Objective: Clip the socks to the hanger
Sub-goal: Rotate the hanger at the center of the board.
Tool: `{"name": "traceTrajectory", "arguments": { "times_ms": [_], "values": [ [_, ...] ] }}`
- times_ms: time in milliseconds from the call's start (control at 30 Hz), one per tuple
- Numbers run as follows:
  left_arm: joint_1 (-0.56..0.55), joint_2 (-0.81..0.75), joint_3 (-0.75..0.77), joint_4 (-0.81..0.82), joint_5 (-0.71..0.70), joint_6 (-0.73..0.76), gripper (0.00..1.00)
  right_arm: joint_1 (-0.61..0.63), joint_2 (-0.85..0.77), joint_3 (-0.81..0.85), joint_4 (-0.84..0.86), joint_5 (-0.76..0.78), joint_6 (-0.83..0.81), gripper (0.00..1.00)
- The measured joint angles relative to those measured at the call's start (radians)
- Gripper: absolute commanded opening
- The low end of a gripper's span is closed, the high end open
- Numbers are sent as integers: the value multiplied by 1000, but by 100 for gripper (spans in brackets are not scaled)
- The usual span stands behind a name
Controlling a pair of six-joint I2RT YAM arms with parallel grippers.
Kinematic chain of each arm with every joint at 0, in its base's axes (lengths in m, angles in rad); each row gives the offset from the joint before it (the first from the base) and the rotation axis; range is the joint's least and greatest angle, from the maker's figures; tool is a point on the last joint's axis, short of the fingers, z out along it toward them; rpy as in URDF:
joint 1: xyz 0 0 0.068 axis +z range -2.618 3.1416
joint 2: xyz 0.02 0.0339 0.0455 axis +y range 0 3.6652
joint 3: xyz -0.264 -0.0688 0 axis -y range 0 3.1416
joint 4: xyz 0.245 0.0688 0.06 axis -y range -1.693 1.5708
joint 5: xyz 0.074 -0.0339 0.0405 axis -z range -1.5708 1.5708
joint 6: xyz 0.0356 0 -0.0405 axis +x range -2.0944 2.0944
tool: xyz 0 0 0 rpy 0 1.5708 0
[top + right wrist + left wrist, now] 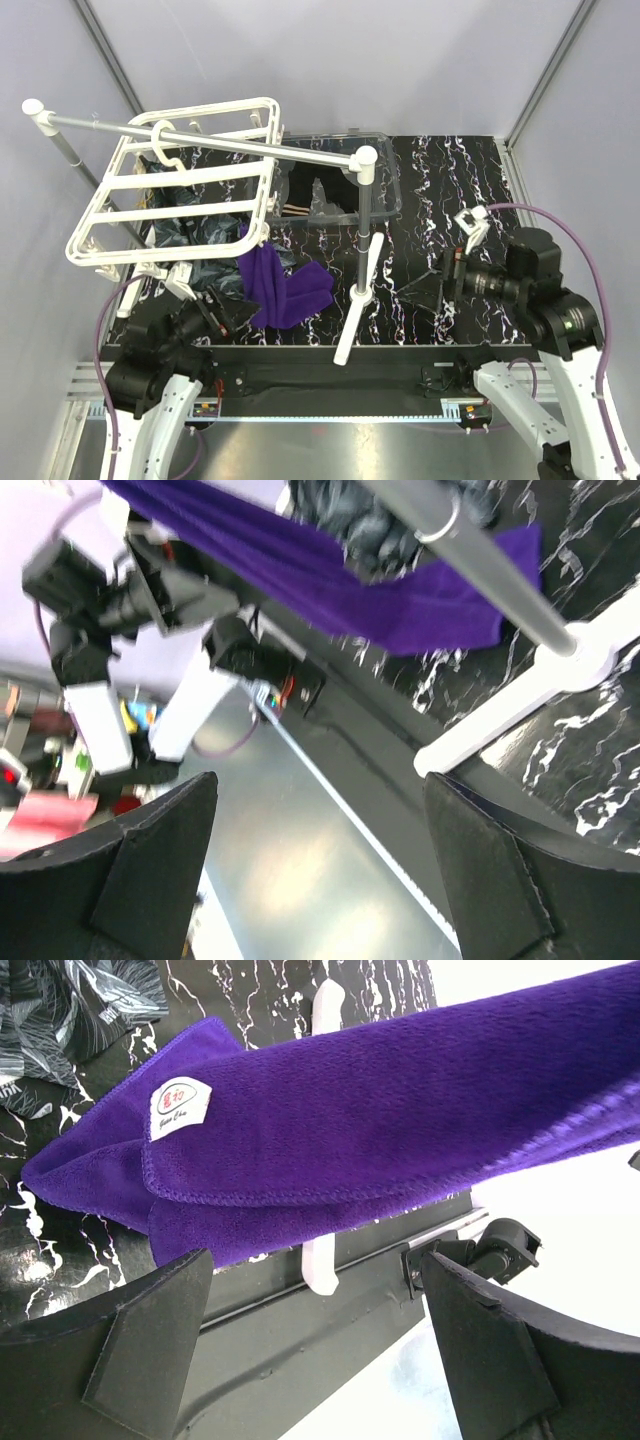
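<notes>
Left gripper and right gripper both gape wide, empty.
Purple sock drapes from the hanger's near corner to the table; clear bin holds something dark, tan-striped.

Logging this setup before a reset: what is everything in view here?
purple sock: one, purple, below the hanger's near right corner
dark socks: pile, count unclear, black-grey, under the hanger
hanger: one, white, hooked on the rod stand
rod stand: one, silver with white caps, mid-table
bin: one, clear, far side
table: one, black marbled
left gripper: black, open, by the purple sock
right gripper: black, open, empty
</notes>
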Motion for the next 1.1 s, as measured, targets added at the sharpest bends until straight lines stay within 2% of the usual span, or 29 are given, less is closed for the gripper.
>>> {"name": "traceTrajectory", "arguments": {
  "times_ms": [67,167,267,433,533,667,900,1100],
  "values": [
    [0,4,-7,10,3,-3,90,48,40,-6,0,11,-8,92],
    [0,5,-8,17,5,-5,90,187,90,-38,21,72,-3,95],
    [0,5,-8,18,5,-4,89,398,121,-75,53,203,29,96],
    [0,6,-6,14,5,-2,84,621,112,-136,146,376,106,91],
    [0,5,-6,9,17,-4,75,768,99,-182,213,489,146,85],
    [0,-26,-3,3,42,-12,69,932,124,-191,287,639,168,68],
    [0,-63,41,1,102,-82,63,1102,307,-161,488,829,117,67],
    [0,-64,93,39,142,-124,60,1129,426,-139,670,972,7,63]
  ]
}}
